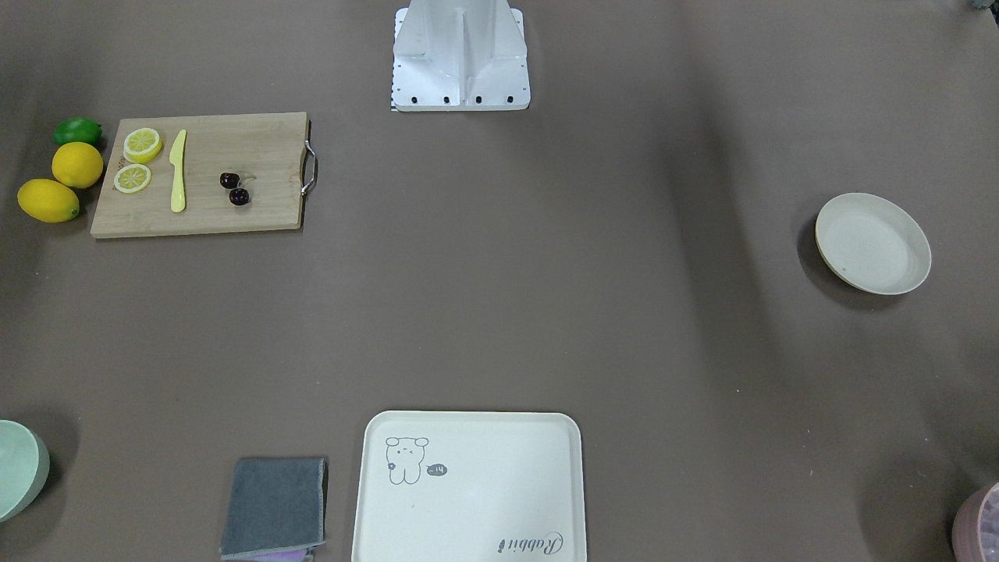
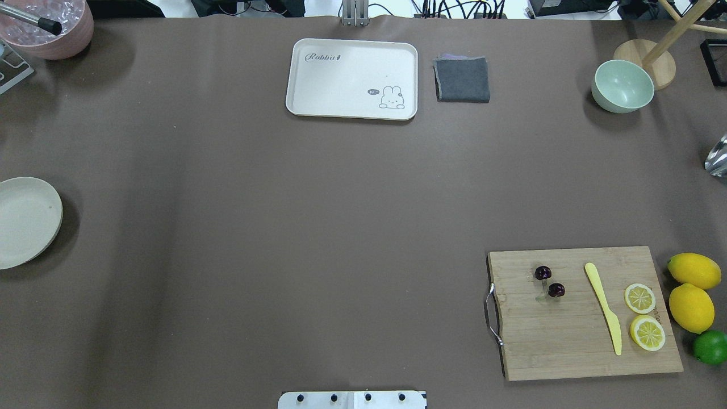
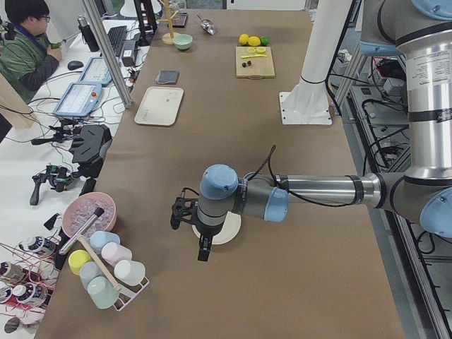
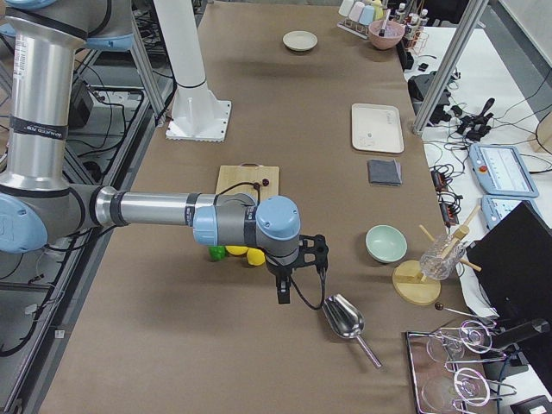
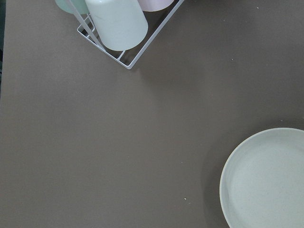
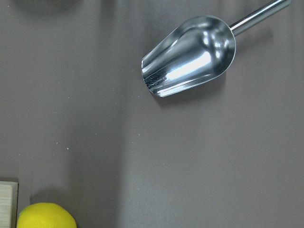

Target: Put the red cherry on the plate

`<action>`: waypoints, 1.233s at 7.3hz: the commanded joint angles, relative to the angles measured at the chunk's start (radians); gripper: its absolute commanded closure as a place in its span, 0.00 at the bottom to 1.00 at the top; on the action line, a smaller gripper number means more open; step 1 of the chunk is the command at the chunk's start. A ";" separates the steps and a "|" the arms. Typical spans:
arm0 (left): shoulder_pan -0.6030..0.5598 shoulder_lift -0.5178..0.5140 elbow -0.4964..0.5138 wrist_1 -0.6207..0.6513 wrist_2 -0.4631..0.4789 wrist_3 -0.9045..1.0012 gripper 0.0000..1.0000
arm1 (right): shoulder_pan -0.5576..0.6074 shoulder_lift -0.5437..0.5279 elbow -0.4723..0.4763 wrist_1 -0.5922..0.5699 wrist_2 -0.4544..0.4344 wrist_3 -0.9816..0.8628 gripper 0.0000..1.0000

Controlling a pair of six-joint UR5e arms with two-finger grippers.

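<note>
Cherry [image 1: 234, 188] lies on the board [image 1: 257, 215] beside its handle [image 1: 311, 168], well apart from the plate [image 1: 872, 243] at the desk's [image 1: 499, 297] opposite end. The right gripper [image 4: 283, 291] should descend over one fruit, clear of the knife [image 1: 178, 172], and close gently. Opening of right and left gripper [image 3: 202, 248] cannot be told; neither visibly holds anything.

This was a robotics lab. A long table [image 3: 282, 296] under a brown cover carried a white bolted pedestal [image 3: 305, 106], and a grey-and-blue industrial robot arm [image 3: 318, 191] reached over it. Alongside stood aluminium frame posts [image 3: 106, 49] and a white workbench [image 3: 18, 169] with teach pendants [image 3: 78, 99], where a person [image 3: 25, 49] sat. Cables [image 2: 454, 8] trailed behind.
</note>
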 commanded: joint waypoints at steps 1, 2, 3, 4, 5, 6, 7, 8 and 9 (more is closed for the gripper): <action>0.000 0.001 -0.014 0.000 -0.001 0.001 0.02 | 0.000 0.002 0.000 0.000 -0.001 0.001 0.00; 0.000 0.001 -0.009 0.001 -0.001 0.001 0.02 | 0.000 0.002 -0.001 0.000 0.001 0.001 0.00; 0.000 0.003 -0.012 0.001 -0.001 0.001 0.02 | 0.000 0.002 -0.001 0.000 0.002 0.001 0.00; 0.000 0.003 -0.015 0.000 -0.003 0.009 0.02 | 0.000 0.002 -0.001 -0.002 0.002 0.001 0.00; 0.000 0.003 -0.008 -0.002 -0.001 0.015 0.02 | 0.000 0.001 -0.001 -0.002 0.002 0.001 0.00; 0.000 0.003 -0.014 -0.008 -0.003 0.023 0.02 | 0.002 -0.001 -0.001 0.000 0.002 0.000 0.00; 0.000 0.003 -0.021 -0.008 -0.003 0.026 0.02 | 0.000 -0.001 -0.001 0.000 0.002 0.000 0.00; 0.003 -0.011 0.004 -0.008 -0.001 0.017 0.02 | 0.000 -0.001 -0.003 0.000 0.002 0.000 0.00; 0.003 -0.017 0.000 -0.005 0.000 0.015 0.02 | 0.000 -0.001 -0.003 0.000 0.002 0.000 0.00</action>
